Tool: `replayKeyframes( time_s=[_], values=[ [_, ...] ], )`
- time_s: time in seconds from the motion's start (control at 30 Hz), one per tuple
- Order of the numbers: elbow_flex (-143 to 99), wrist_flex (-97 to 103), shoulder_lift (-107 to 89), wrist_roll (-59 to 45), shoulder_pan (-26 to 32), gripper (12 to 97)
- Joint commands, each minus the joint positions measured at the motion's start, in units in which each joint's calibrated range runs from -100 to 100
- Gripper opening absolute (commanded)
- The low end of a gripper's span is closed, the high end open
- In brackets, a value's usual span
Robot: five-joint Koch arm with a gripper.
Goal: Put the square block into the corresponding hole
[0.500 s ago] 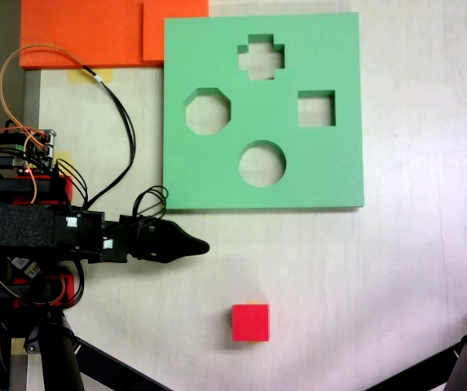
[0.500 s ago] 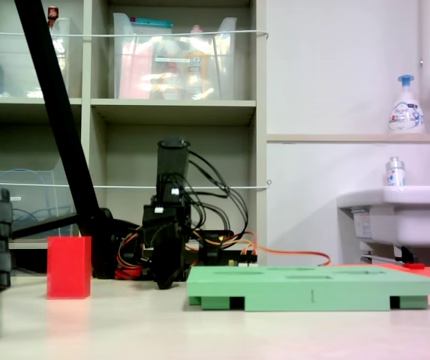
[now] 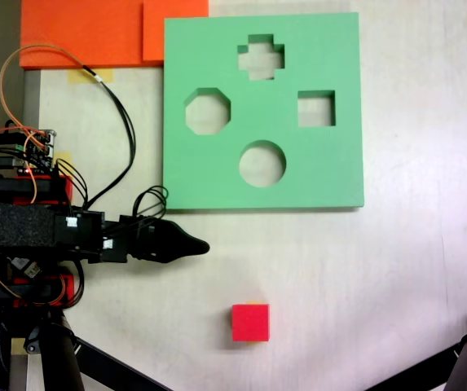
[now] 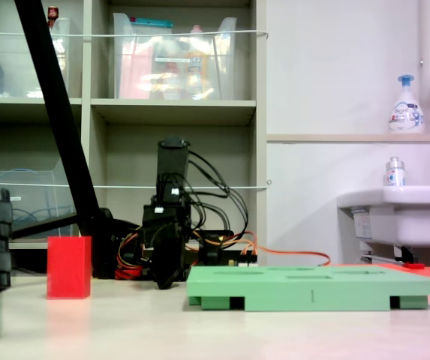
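Item: one moment, sorting task. Change against the pictures of half a second earlier: none recorded; arm, block and board lay in the same places, so the task was judged not yet begun. The hand (image 3: pixel 203 246) pointed right in the top-down fixed view, just below the board's lower left corner, holding nothing; its jaws lay one behind the other, so whether they were apart or together could not be told. The square block (image 3: pixel 250 322) stood alone on the desk (image 3: pixel 404 269), apart from the hand, below and to its right, and well apart from the green foam board (image 3: pixel 331 175); in the low side fixed view it stood upright at left (image 4: pixel 69 267). The corresponding hole (image 3: pixel 316 109) sat at the board's right side, empty, beside the cross cutout (image 3: pixel 261 57), octagonal cutout (image 3: pixel 208 112) and round cutout (image 3: pixel 262 164). Surroundings: orange foam sheets (image 3: pixel 94 32) at far left, loose cables (image 3: pixel 119 122), a tripod leg (image 3: pixel 94 362). Nothing lay between hand and block; the board's raised edge was judged the only obstacle on the carry.
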Motion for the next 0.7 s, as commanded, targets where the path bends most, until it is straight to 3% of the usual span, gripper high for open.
replayKeyframes(
  time_s=[0.0,0.2,0.33,0.5,0.67],
  values=[
    [-1.1,-6.0,-0.4,-0.3,0.0,48.7],
    [-1.1,-5.4,-0.4,3.0,-0.3,48.2],
    [-1.1,-1.6,-0.4,19.7,-2.5,49.7],
    [-1.1,-2.4,-0.4,26.5,-4.3,45.8],
    [6.2,-27.8,-0.4,32.8,-5.4,43.3]
  ],
)
